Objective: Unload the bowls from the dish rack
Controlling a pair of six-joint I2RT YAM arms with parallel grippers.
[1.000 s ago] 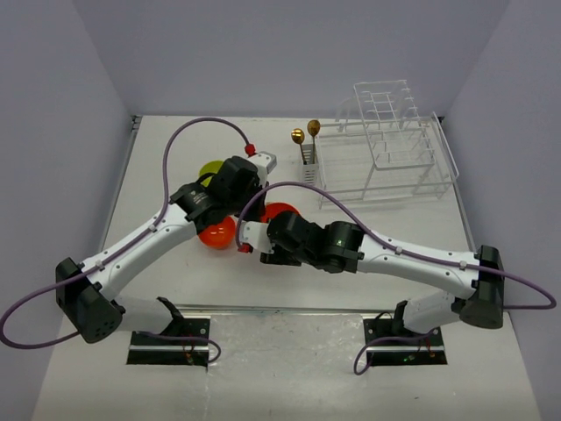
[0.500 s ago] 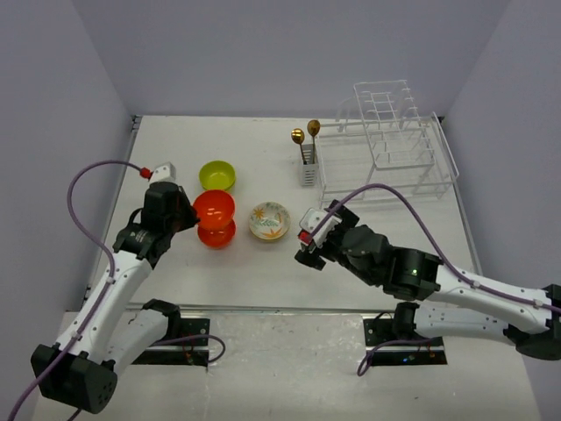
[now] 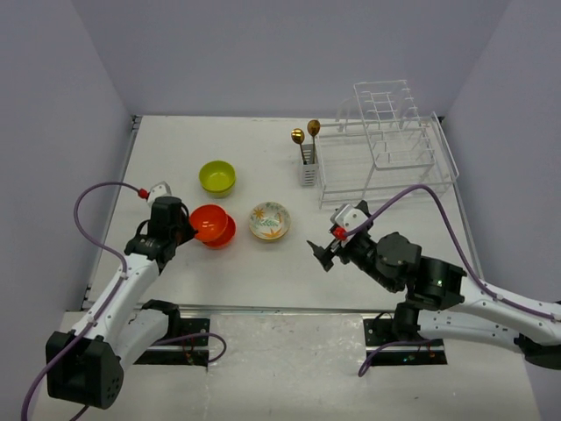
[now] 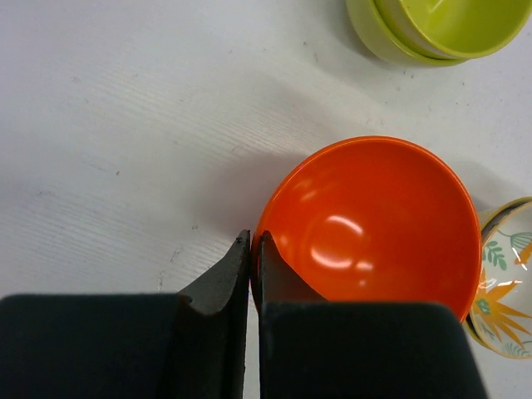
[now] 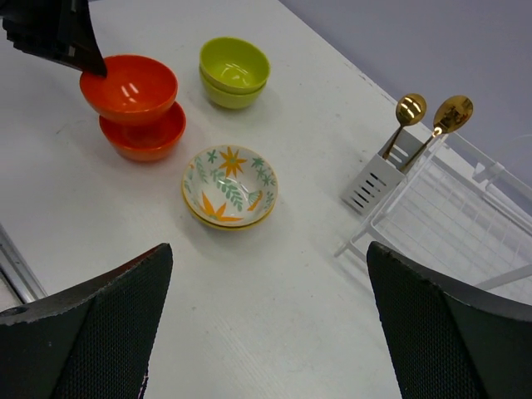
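Two orange bowls (image 3: 211, 224) are at the table's left. My left gripper (image 4: 252, 242) is shut on the near rim of the upper orange bowl (image 4: 374, 220), which is held slightly askew above the lower one (image 5: 146, 139). The lime-green bowls (image 3: 216, 176) stand behind them, and the cream floral bowl (image 3: 269, 220) is to their right. The white dish rack (image 3: 386, 151) at the back right holds no bowl. My right gripper (image 3: 323, 254) is wide open and empty, hovering right of the floral bowl (image 5: 230, 184).
The cutlery caddy (image 3: 308, 170) on the rack's left side holds two gold spoons (image 5: 432, 112). The rack's raised tier (image 3: 390, 110) stands at the back. Purple cables loop off both arms. Grey walls close in on the left, back and right.
Both arms have drawn back from the middle toward their own sides. The left gripper brought the upper orange bowl down toward the lower one. The right gripper moved right and up, empty.
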